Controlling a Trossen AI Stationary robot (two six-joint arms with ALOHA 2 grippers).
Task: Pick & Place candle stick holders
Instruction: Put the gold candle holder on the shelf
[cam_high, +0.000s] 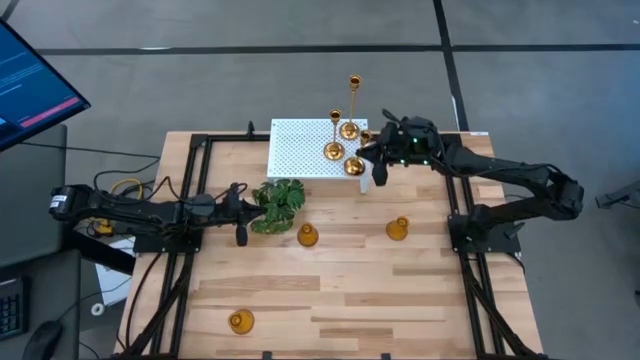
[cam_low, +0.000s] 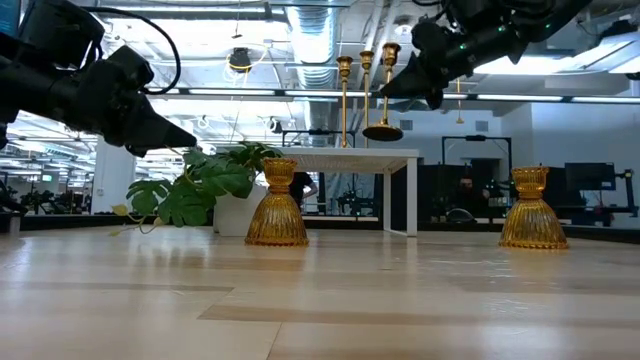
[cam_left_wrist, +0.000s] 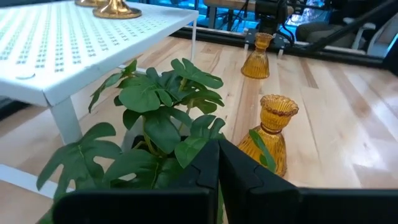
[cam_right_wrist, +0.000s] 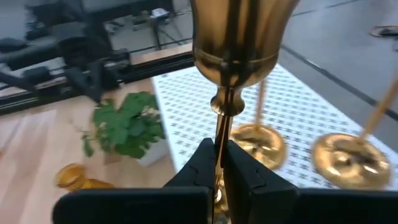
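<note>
My right gripper (cam_high: 374, 162) is over the right near corner of the white perforated platform (cam_high: 300, 150), shut on a tall gold candle stick holder (cam_right_wrist: 236, 43). Two more tall gold holders (cam_high: 349, 128) (cam_high: 334, 150) stand on their round bases on the platform. Short amber cone-shaped holders stand on the table at the middle (cam_high: 308, 236), to its right (cam_high: 398, 229) and near the front left (cam_high: 240, 321). My left gripper (cam_left_wrist: 217, 163) is shut and empty, just left of the green plant (cam_high: 279, 204). My right gripper pinches the tall holder's thin stem (cam_right_wrist: 221, 134) between its two fingers, a little below the cup (cam_right_wrist: 236, 43). The fingers come from the table's right and lie across the stem. The holder stays upright, its round base (cam_low: 383, 132) a little above the platform top.
The potted plant stands between my left gripper and the middle amber holder. The platform stands on thin white legs (cam_low: 411, 195) at the far middle. Black frame rails (cam_high: 190, 200) run along both table sides. A monitor (cam_high: 30, 85) is off the far left.
</note>
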